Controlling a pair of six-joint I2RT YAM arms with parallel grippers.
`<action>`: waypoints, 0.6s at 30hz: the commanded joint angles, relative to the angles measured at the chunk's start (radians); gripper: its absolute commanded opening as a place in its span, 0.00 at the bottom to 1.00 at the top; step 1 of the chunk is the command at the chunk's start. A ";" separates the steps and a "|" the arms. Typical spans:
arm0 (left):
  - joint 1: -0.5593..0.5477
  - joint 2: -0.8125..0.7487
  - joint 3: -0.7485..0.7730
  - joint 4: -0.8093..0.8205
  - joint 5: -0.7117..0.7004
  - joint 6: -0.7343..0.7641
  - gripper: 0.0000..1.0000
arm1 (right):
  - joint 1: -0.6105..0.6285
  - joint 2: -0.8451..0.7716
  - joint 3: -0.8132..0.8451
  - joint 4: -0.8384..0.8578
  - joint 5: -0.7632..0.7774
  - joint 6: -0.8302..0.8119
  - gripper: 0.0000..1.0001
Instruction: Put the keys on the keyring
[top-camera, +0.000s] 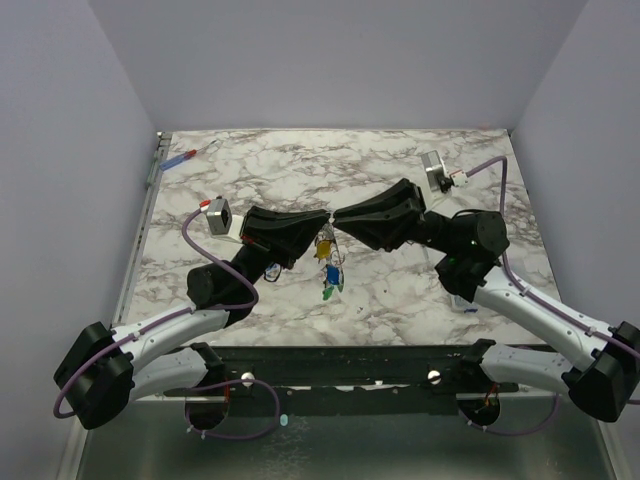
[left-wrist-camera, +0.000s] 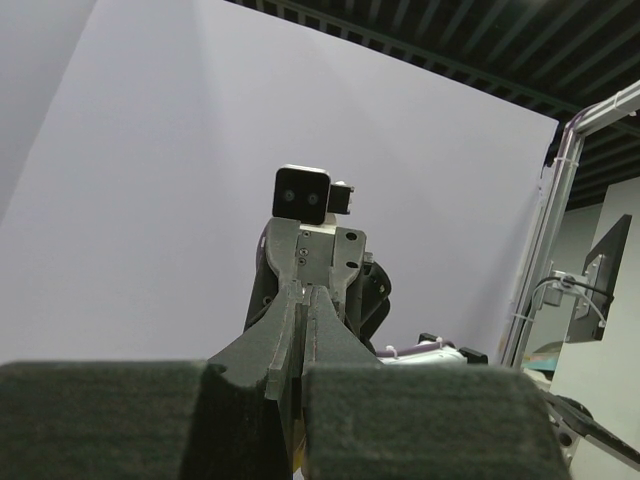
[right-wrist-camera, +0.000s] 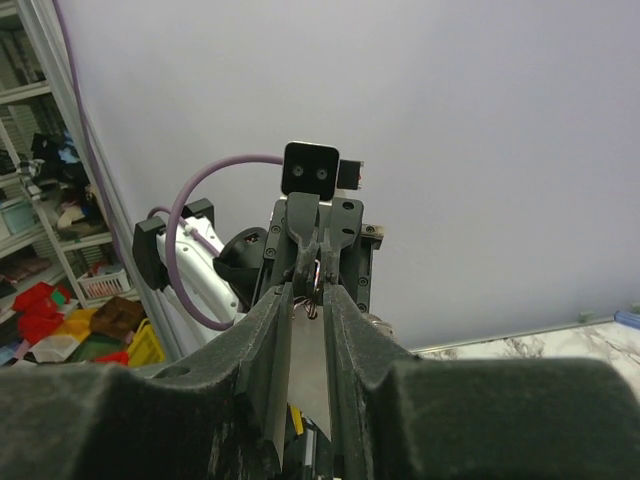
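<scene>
At the near edge of the table (top-camera: 420, 300), the 2 arms stood on their bases and bent inward, meeting tip to tip above the middle of the marble top.

The left gripper (top-camera: 322, 220) was closed, its 2 dark pads (left-wrist-camera: 430, 420) pressed together in the left wrist view. Those pictures did not show whether anything thin was pinched between them.

The right gripper (top-camera: 342, 217) faced it head-on, the 2 tips touching or nearly so. In the right wrist view its fingers (right-wrist-camera: 255, 340) stood a narrow slit apart, with a pale flat surface showing in the slit. Whether they clamped on something or merely stood close could not be told.

Just below the meeting point hung the keyring (top-camera: 324, 243), a thin pale loop dangling in the air between the 2 grippers. Which gripper carried it could not be told from above. The keys (top-camera: 330, 272) hung in a small bunch under it, with blue, yellow and green tags visible, clear of both arms. Whether they touched the table could not be made out.

Farther back, well apart from the arms, a slim tool with a red and blue handle (top-camera: 188, 156) lay near the far left corner, just beside the table's left edge.
</scene>
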 joint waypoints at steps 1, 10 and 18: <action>-0.005 -0.019 0.023 0.311 -0.013 -0.014 0.00 | -0.005 0.016 0.032 0.038 0.002 0.010 0.27; -0.004 -0.018 0.022 0.312 -0.010 -0.013 0.00 | -0.004 0.064 0.060 0.058 -0.057 0.043 0.26; -0.004 -0.025 0.024 0.313 -0.008 -0.011 0.00 | -0.006 0.085 0.053 0.081 -0.092 0.078 0.01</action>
